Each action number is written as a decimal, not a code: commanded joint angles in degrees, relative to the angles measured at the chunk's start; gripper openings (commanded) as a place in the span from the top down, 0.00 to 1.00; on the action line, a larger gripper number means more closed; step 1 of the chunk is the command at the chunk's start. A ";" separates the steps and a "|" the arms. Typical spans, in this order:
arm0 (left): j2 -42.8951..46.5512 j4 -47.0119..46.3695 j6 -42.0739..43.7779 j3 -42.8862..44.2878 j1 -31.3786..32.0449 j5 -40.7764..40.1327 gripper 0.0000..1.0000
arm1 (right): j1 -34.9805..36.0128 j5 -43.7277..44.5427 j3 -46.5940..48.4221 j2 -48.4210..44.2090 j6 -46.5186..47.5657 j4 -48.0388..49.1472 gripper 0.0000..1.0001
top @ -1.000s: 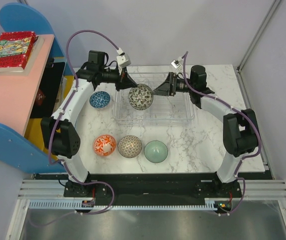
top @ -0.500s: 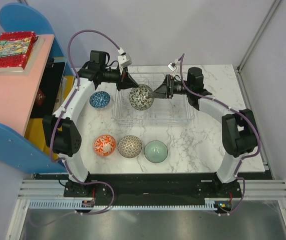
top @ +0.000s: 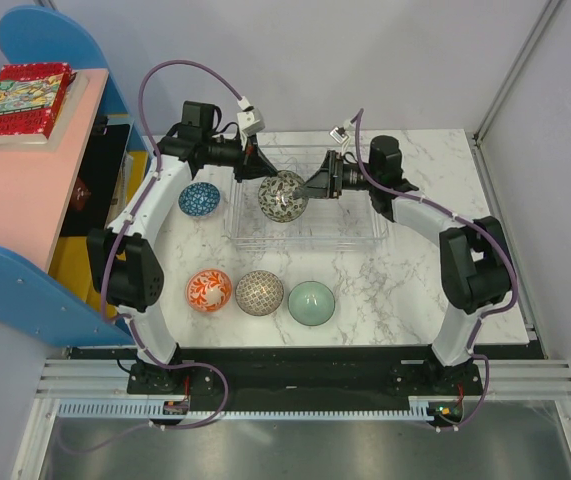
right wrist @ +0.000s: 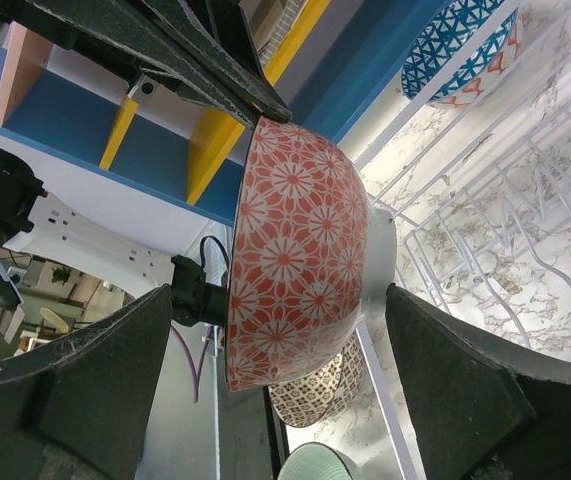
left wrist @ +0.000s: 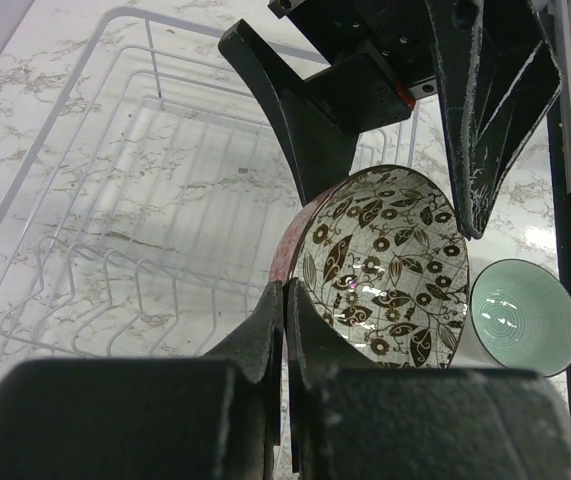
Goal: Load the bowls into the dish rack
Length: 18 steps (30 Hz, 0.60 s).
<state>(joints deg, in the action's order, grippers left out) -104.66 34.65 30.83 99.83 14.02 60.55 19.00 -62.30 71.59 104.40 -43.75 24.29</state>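
Note:
My left gripper (top: 263, 172) is shut on the rim of the reddish-brown bowl (top: 283, 196), holding it on edge over the clear dish rack (top: 365, 228). In the left wrist view, the pinched fingers (left wrist: 285, 290) hold the bowl (left wrist: 385, 265), whose white inside has brown leaves. My right gripper (top: 311, 186) is open, with one finger on each side of that bowl (right wrist: 295, 240), not touching. The blue-and-white bowl (top: 200, 199) sits left of the rack. The orange-red floral (top: 209, 291), beige lattice (top: 259, 293) and mint-green (top: 311, 302) bowls sit in a row near the front.
A blue and pink shelf unit (top: 25, 190) stands along the table's left side, with a red book (top: 22, 100) on top. The rack's wire dividers (left wrist: 115, 260) lie below the held bowl. Grey walls close the back and right.
The right gripper has moved a little left, closing in around the held bowl. The left gripper and bowl have barely shifted.

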 commanded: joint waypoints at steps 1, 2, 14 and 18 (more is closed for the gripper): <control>-0.10 -0.64 -2.26 3.35 0.66 3.87 0.98 | 0.51 -1.51 0.65 1.16 -0.20 3.22 0.05; -0.19 -0.55 -2.18 3.44 0.57 3.87 0.98 | 0.51 -1.59 0.83 1.51 -0.20 3.30 0.04; 0.16 -0.20 -2.18 3.18 0.74 4.13 0.98 | 0.42 -1.50 2.59 3.44 0.86 1.90 0.06; -0.01 -0.11 -2.00 2.91 0.83 4.22 0.98 | 0.42 -2.21 1.97 3.44 -1.42 4.88 0.13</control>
<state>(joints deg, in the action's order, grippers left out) -105.27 34.70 30.81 100.38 14.50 60.62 19.29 -62.46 71.70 107.92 -43.75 24.95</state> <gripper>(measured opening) 0.021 0.900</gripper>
